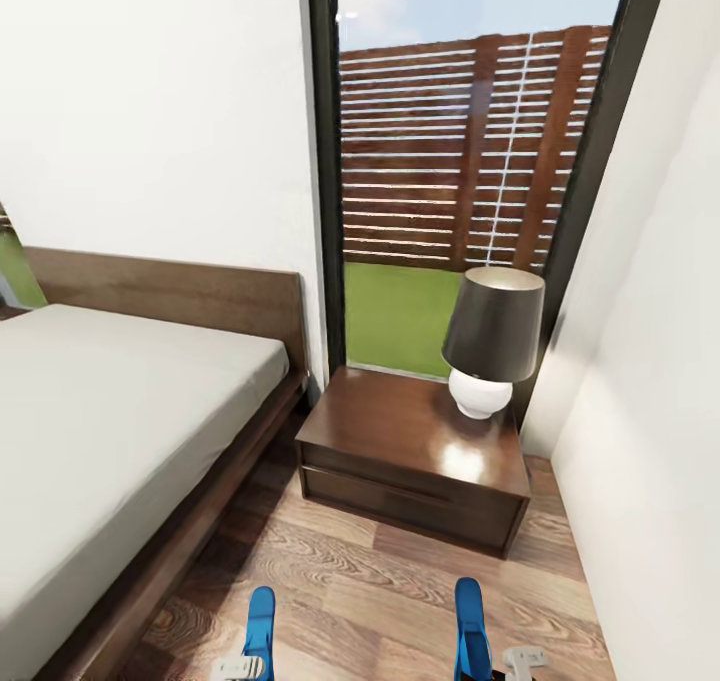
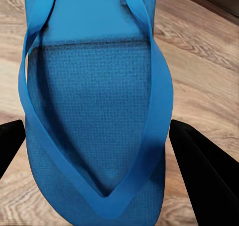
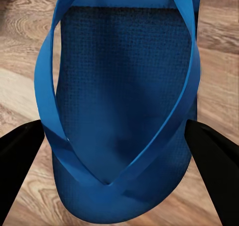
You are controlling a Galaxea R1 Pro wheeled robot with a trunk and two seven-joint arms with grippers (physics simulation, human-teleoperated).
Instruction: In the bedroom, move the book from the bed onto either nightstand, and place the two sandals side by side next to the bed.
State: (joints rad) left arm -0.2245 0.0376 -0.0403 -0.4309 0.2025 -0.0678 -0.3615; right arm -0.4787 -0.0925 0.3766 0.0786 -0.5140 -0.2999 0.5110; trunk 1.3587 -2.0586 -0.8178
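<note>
Both grippers, left (image 2: 99,151) and right (image 3: 117,151), are clamping one blue sandal each (image 1: 261,626) (image 1: 468,626), hovering over floor between bed (image 1: 110,401) and nightstand (image 1: 415,451); sandal placement and book transfer seemingly pending

Black wedge-shaped fingers (image 2: 199,176) on both hands (matte, no markings), pale grey-white hand hardware (image 1: 238,667).

The bed (image 1: 110,411) lies at the left with its headboard (image 1: 170,291) against the far wall. Just right of it stands the nightstand (image 1: 415,456), before the window (image 1: 470,141), a lamp (image 1: 492,341) on its far right corner. On the floor (image 1: 360,591) side, nearest the robot, one sandal (image 1: 261,626) sits left and the other sandal (image 1: 468,626) right, well apart, each between a gripper's fingers (image 2: 199,171) in the wrist views.
</note>
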